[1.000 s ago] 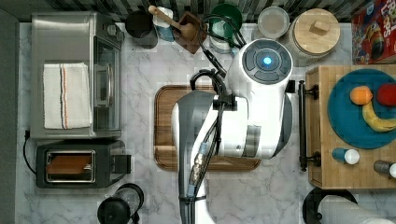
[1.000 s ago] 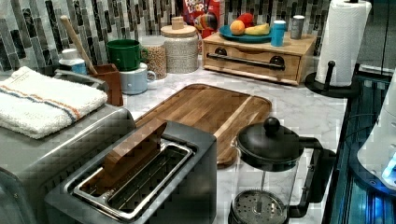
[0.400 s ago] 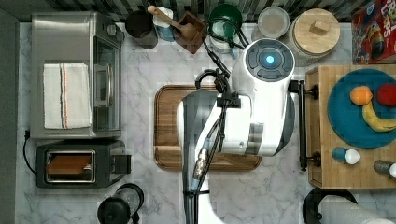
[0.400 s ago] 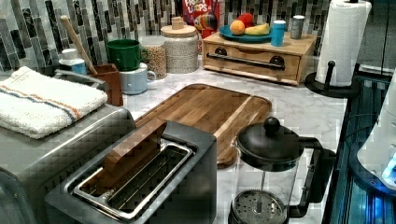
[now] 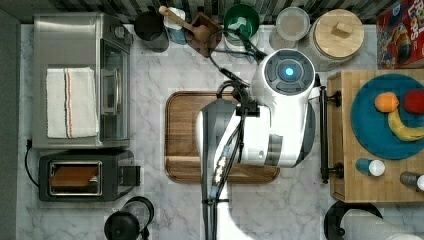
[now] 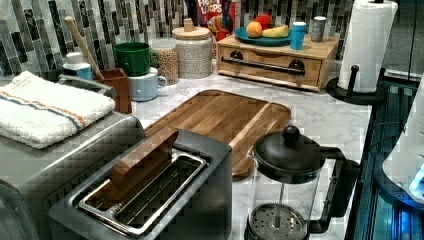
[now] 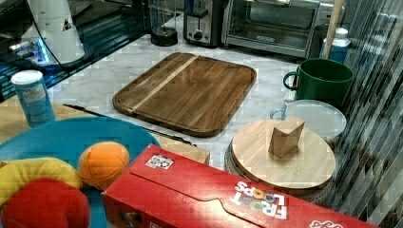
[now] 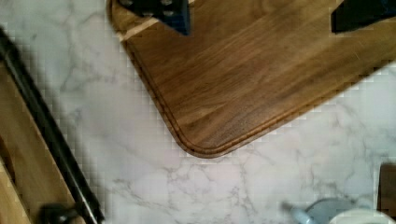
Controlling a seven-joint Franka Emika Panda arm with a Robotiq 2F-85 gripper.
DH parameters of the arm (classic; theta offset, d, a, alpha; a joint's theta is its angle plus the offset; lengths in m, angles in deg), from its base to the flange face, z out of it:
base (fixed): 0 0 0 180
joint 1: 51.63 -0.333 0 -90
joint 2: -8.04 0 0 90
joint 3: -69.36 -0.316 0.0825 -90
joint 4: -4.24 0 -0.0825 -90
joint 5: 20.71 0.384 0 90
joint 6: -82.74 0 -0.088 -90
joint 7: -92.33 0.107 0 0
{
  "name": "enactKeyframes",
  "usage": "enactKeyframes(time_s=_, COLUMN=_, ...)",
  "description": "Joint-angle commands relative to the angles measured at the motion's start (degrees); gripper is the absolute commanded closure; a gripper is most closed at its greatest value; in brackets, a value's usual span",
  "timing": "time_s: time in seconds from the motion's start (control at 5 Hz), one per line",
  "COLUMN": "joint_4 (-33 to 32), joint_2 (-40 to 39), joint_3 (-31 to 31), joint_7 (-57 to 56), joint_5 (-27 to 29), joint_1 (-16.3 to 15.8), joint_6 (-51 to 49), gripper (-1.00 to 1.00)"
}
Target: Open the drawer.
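Observation:
The drawer [image 5: 345,150] is a light wooden box at the top view's right, with a long black bar handle [image 5: 324,135] across its front. In the left view the drawer [image 6: 272,55] stands at the back, its handle [image 6: 263,65] facing the tray. My white arm [image 5: 280,115] hangs over the right part of the brown tray [image 5: 182,140], close to the handle. In the wrist view my gripper [image 8: 261,14] is open above the tray's corner [image 8: 233,84], its fingers [image 8: 163,14] wide apart with nothing between them. The handle [image 8: 46,140] runs nearby, apart from them.
A blue plate [image 5: 370,125] with fruit and small shakers sit on top of the drawer box. A toaster oven [image 5: 80,80], toaster [image 5: 80,175] and French press [image 5: 125,227] line the top view's left. Mugs, jars and a cereal box [image 5: 400,35] stand along the back.
My arm has shifted slightly toward the top view's right, nearer the drawer handle. The drawer itself has not moved.

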Motion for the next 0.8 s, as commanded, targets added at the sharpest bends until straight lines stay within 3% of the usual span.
enactKeyframes(time_s=0.2, joint_4=-6.4, joint_2=2.7, joint_3=3.0, joint_7=-21.3, joint_5=-4.3, joint_1=3.5, joint_6=5.4, gripper=-1.00)
enactKeyframes(time_s=0.8, joint_4=-5.7, joint_2=-2.3, joint_3=4.1, joint_7=-37.2, joint_5=-4.5, joint_1=8.2, joint_6=12.8, gripper=-1.00)
